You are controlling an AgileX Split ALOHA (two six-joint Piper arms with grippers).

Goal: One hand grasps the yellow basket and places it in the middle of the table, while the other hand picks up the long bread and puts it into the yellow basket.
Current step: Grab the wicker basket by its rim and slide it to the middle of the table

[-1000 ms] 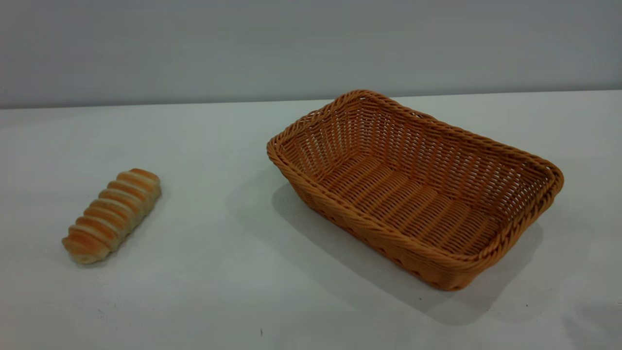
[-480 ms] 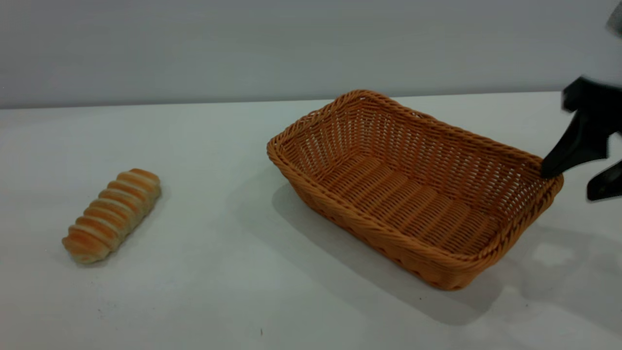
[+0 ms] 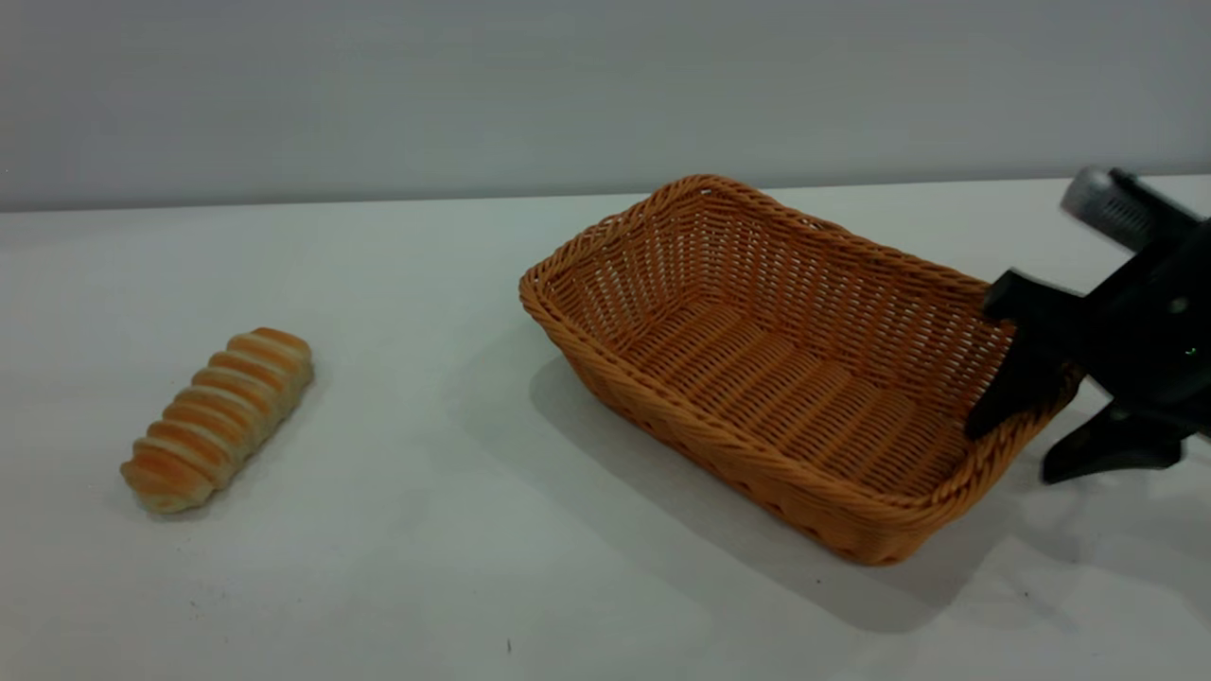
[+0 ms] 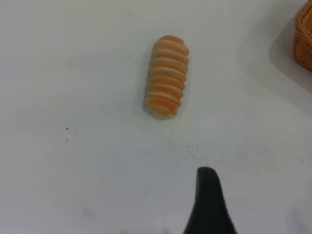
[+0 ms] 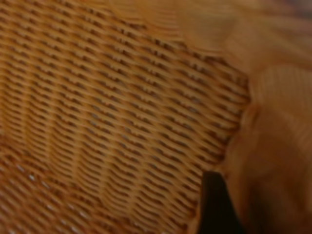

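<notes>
The yellow basket [image 3: 833,293] stands on the white table [image 3: 426,567], right of centre, and is empty. My right gripper [image 3: 1022,446] is open and straddles the basket's right-hand rim, one finger inside and one outside. The right wrist view is filled by the basket's weave [image 5: 122,122], with one black finger [image 5: 214,204] against the wall. The long bread [image 3: 216,419] lies at the table's left. The left wrist view shows the bread [image 4: 165,76] ahead of my left gripper [image 4: 241,209], which is open and empty above the table, with one finger [image 4: 208,204] showing. The basket's corner [image 4: 304,39] shows there too.
A grey wall runs behind the table's far edge. A few tiny dark specks [image 3: 509,647] mark the tabletop near the front. Bare tabletop lies between the bread and the basket.
My right gripper came in from the right and dropped lower, moving from beside the basket's far right corner to astride its right rim. The basket and the bread have not moved.
</notes>
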